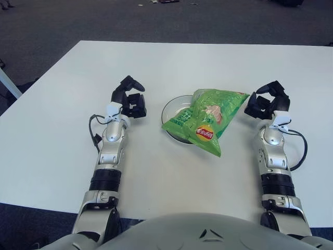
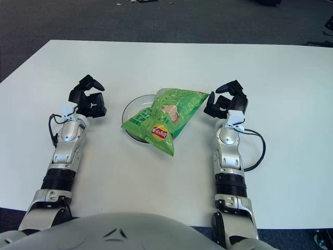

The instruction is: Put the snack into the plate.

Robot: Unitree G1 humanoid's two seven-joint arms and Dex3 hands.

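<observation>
A green chip bag (image 1: 205, 117) with a red and yellow logo lies across a clear glass plate (image 1: 170, 108) in the middle of the white table. The bag covers most of the plate and overhangs its near right rim. My left hand (image 1: 130, 99) is to the left of the plate, fingers curled and holding nothing. My right hand (image 1: 267, 101) is just right of the bag's top corner, fingers curled, apart from the bag and holding nothing.
The white table (image 1: 62, 135) stretches wide around both arms. A black cable (image 1: 301, 151) loops beside my right forearm, and another (image 1: 94, 130) by my left forearm. Dark carpet lies beyond the far edge.
</observation>
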